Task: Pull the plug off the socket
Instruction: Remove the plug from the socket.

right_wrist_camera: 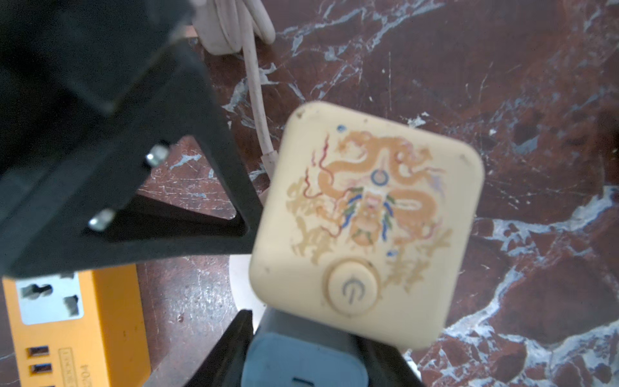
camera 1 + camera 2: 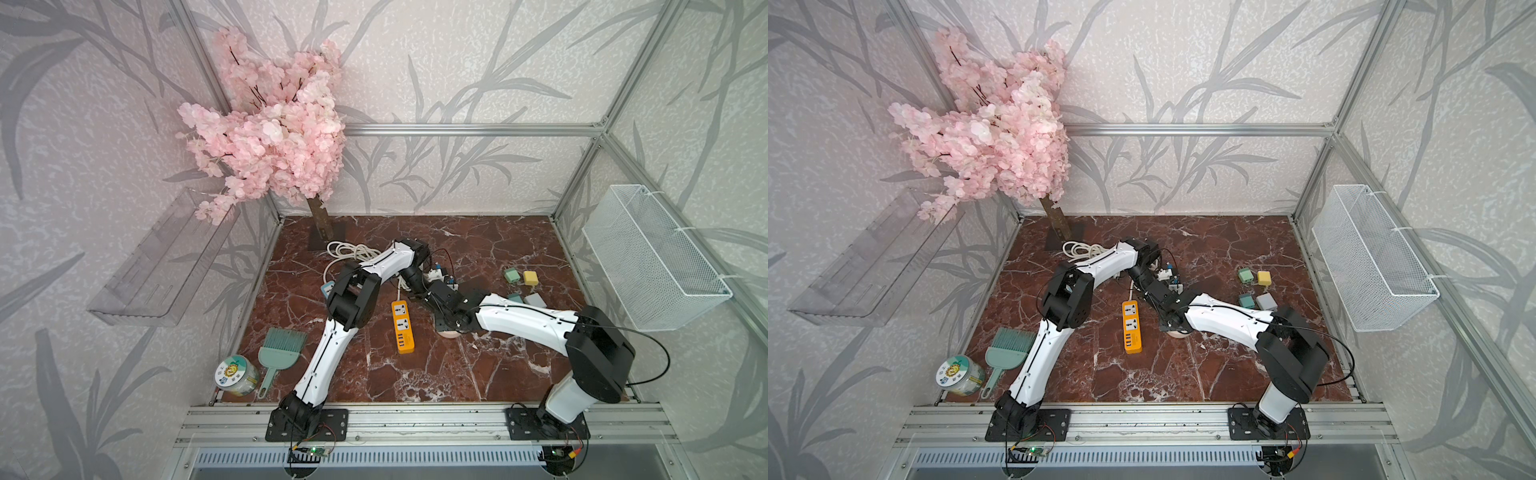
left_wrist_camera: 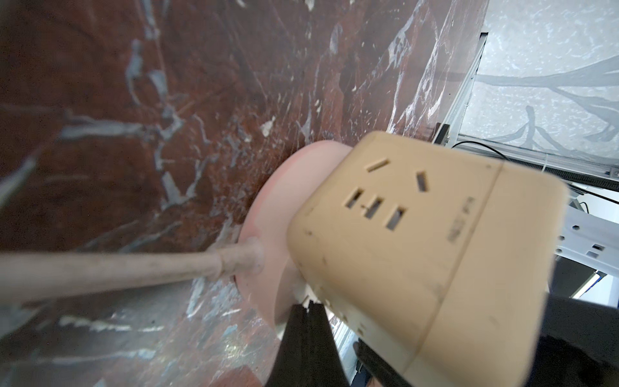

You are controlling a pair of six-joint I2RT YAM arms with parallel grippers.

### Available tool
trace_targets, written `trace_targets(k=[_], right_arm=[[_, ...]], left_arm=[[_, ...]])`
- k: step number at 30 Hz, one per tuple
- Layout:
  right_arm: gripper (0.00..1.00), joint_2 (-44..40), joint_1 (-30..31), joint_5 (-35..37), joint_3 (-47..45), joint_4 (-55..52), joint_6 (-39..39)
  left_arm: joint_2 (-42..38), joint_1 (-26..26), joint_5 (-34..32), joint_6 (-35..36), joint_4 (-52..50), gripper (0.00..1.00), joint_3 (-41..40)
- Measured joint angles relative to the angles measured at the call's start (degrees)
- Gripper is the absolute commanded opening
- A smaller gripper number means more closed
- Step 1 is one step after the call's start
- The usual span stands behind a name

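The socket [image 1: 365, 221] is a beige cube with a dragon print and a round power button, standing on a pink round base [image 3: 288, 207]. In both top views only that base shows [image 2: 446, 331] [image 2: 1177, 332], under the right wrist. The plug [image 1: 301, 362] is blue-grey, and its body lies against the cube's side; its prongs are hidden. My right gripper [image 1: 311, 338] is shut on the plug. My left gripper [image 3: 310, 303] is shut, its joined tips pressed against the cube's lower edge where it meets the base. The socket's cord [image 3: 117, 268] runs away across the floor.
An orange power strip [image 2: 402, 327] lies just left of the socket. Several small charger cubes [image 2: 530, 277] sit to the right, a coiled white cord [image 2: 347, 250] behind the left arm. A teal brush [image 2: 279, 347] and a jar [image 2: 236, 375] stand at front left.
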Motion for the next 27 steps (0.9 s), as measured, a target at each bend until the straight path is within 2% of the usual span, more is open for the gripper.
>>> trace_targets(k=[8,15,27], right_arm=[[0.13,-0.61,0.68,1.90,-1.29,1.88,-0.61],[0.13,-0.09,-3.32,-5.79,0.09,0.46,0.70],[0.13,4.11,-5.11,-9.60,6.82,-6.82,0.76]], left_arm=[[0.02,0.00,-0.57,-0.02,-0.22,0.00,0.22],[0.02,-0.11,-0.61,-0.04,-0.15,0.00,0.28],[0.02,-0.09,-1.38,-0.04,-0.35,0.00,0.76]])
